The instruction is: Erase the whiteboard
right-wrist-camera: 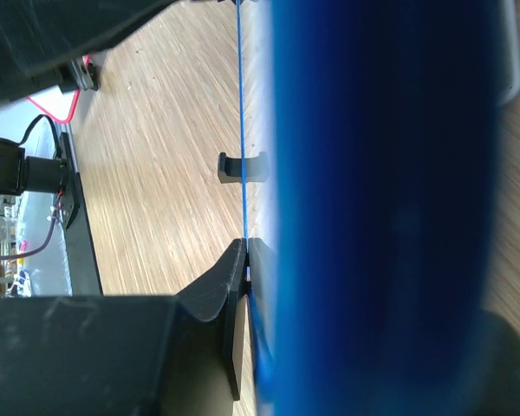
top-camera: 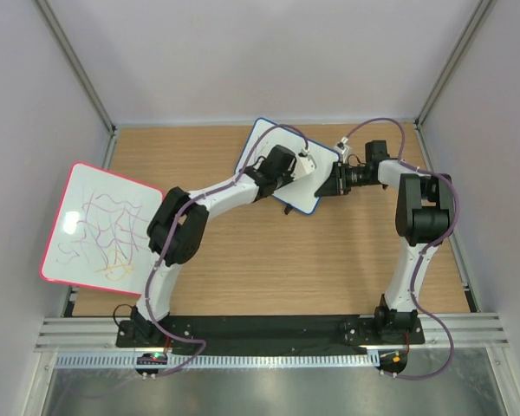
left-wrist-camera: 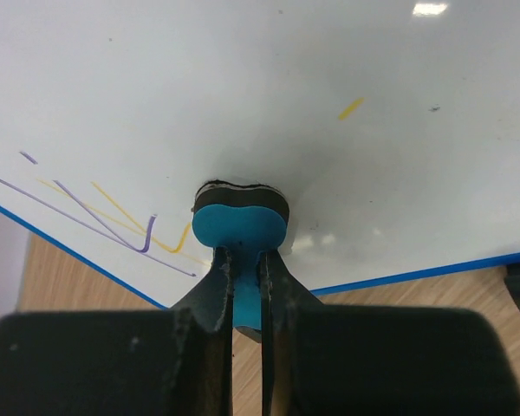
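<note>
The blue-framed whiteboard (top-camera: 264, 143) stands tilted up at the back middle of the table. My left gripper (top-camera: 303, 169) is shut on a blue eraser (left-wrist-camera: 240, 227) and presses its dark pad against the board's face (left-wrist-camera: 243, 87). Purple and yellow pen lines (left-wrist-camera: 113, 221) lie left of the eraser, and a short yellow mark (left-wrist-camera: 350, 108) lies up right. My right gripper (top-camera: 334, 180) is shut on the board's right edge. In the right wrist view the board's blue frame (right-wrist-camera: 373, 173) shows edge-on between the fingers (right-wrist-camera: 234, 277).
A larger red-framed board (top-camera: 100, 224) with purple and yellow scribbles lies at the table's left edge, partly overhanging it. One black foot (right-wrist-camera: 243, 167) of the whiteboard shows over the wooden table (top-camera: 329, 260). Grey walls enclose the table on three sides.
</note>
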